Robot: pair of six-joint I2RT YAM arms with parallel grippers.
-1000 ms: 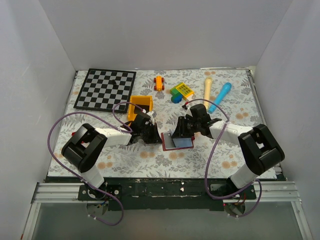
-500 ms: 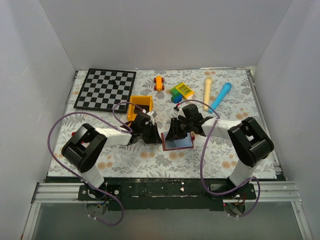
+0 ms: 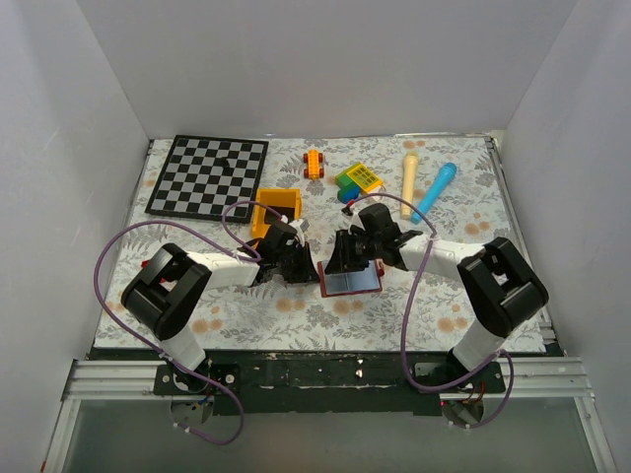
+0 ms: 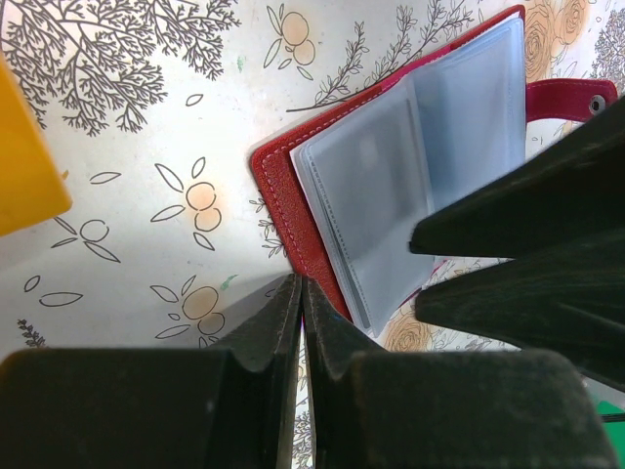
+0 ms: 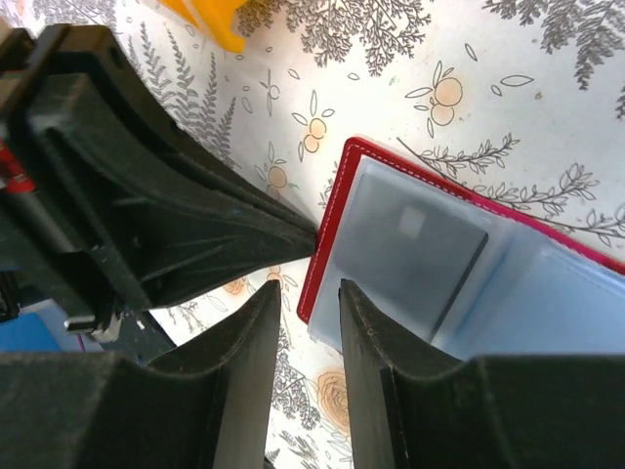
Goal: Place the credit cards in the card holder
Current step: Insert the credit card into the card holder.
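The card holder [image 3: 353, 284] lies open on the flowered table, maroon cover down and pale blue pockets up. It also shows in the left wrist view [image 4: 283, 195] and the right wrist view [image 5: 337, 210]. No credit card shows inside a translucent pocket; no loose card is in view. My left gripper [image 3: 303, 268] is shut, its tips [image 4: 301, 283] touching the holder's left edge. My right gripper [image 3: 341, 263] hangs just over the same edge, open by a narrow gap [image 5: 309, 285], with nothing between the fingers.
A yellow bin [image 3: 277, 212] stands just behind the left gripper. A chessboard [image 3: 209, 174] lies at the back left. An orange toy car [image 3: 314, 164], a green-yellow block [image 3: 360, 178], a cream stick [image 3: 409, 172] and a blue stick [image 3: 434, 190] lie at the back.
My right gripper has moved left over the open holder, close to the left gripper. The left arm and the holder have hardly moved.
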